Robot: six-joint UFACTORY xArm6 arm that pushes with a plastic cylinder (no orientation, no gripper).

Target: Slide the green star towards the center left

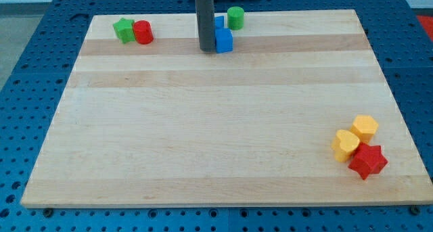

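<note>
Camera view, only one: wooden board (223,151) on a blue pegboard surface (40,56). Green star (123,30) sits at the upper left of the frame, near the board's top edge, touching a red cylinder (143,32) on its right side. My tip (206,50) is at top centre, planted just left of a blue cube (224,40), touching it or nearly so; a second blue block (219,21), shape unclear, is partly hidden behind the rod, and a green cylinder (235,17) stands just right of that. Lower right of the frame: yellow hexagon-ish block (365,128), yellow heart (346,145) and red star (368,161) clustered, touching. Step in hand, my judgement: approach phase, tip well apart from the green star, no push begun. Next move calls for getting the tip round to the star's upper side, above it in frame, then pushing down the left side toward mid-height; tight room near the top edge, and the red cylinder may get dragged along. No jaws here, just a bare rod, nothing held. No containers in view, nothing inside anything.
</note>
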